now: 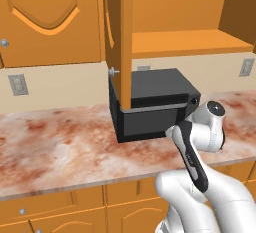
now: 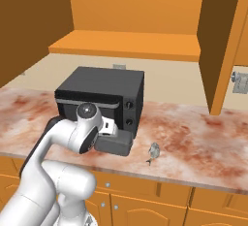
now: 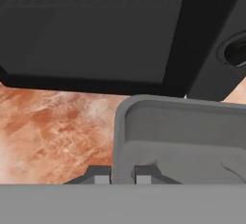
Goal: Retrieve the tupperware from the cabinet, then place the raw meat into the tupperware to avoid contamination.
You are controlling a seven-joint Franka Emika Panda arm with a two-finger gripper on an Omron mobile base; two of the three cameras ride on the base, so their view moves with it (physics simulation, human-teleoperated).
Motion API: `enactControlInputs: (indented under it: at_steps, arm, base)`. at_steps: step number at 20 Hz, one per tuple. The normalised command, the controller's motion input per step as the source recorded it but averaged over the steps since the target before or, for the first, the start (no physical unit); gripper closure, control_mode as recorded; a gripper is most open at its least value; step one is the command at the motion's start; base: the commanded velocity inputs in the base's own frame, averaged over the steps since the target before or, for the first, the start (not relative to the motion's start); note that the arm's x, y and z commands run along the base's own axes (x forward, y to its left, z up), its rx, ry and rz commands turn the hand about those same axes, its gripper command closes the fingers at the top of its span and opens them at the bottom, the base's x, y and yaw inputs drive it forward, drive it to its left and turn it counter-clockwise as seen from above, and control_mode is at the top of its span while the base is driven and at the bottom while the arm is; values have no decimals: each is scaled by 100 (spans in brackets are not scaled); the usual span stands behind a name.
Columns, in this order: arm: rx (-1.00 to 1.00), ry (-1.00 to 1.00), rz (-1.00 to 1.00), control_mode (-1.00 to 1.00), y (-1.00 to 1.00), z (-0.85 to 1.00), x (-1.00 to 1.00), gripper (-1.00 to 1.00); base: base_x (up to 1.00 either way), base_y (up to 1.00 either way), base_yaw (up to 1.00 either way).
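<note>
A grey tupperware (image 3: 185,136) sits on the marbled countertop (image 3: 53,127) just before the black microwave (image 2: 104,91), its visible interior empty. The gripper (image 3: 123,174) is clenched on its left rim. Raw meat (image 2: 153,152) lies beside it.

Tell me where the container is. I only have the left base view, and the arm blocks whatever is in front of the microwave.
Observer: In the right base view, the grey container is low down, directly in front of the microwave.
Operator: Report the claw's grip.
Observer: In the hand view, the claw is shut on the container's left rim, with one finger on each side of the wall.
Operator: Find the meat.
Observer: In the right base view, the meat lies on the counter, just right of the container and not touching it.
</note>
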Motion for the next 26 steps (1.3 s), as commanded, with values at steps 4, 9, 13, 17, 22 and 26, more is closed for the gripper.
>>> enactControlInputs:
  at_steps: [4, 9, 13, 17, 22, 26]
  arm:
    - [0, -5, -5, -100, 10, -45, 9, 100]
    - [0, -7, -5, -100, 7, -51, 7, 100]
    - [0, -9, -4, -100, 6, -59, 0, 100]
    - [0, -8, -4, -100, 6, -61, 0, 100]
    - [0, -8, -4, -100, 9, -61, 0, 100]
    - [1, -8, -4, -100, 12, -63, 0, 100]
  base:
    - [0, 0, 0]
    - [0, 0, 0]
    - [0, 0, 0]
    - [0, 0, 0]
    - [0, 0, 0]
    - [0, 0, 0]
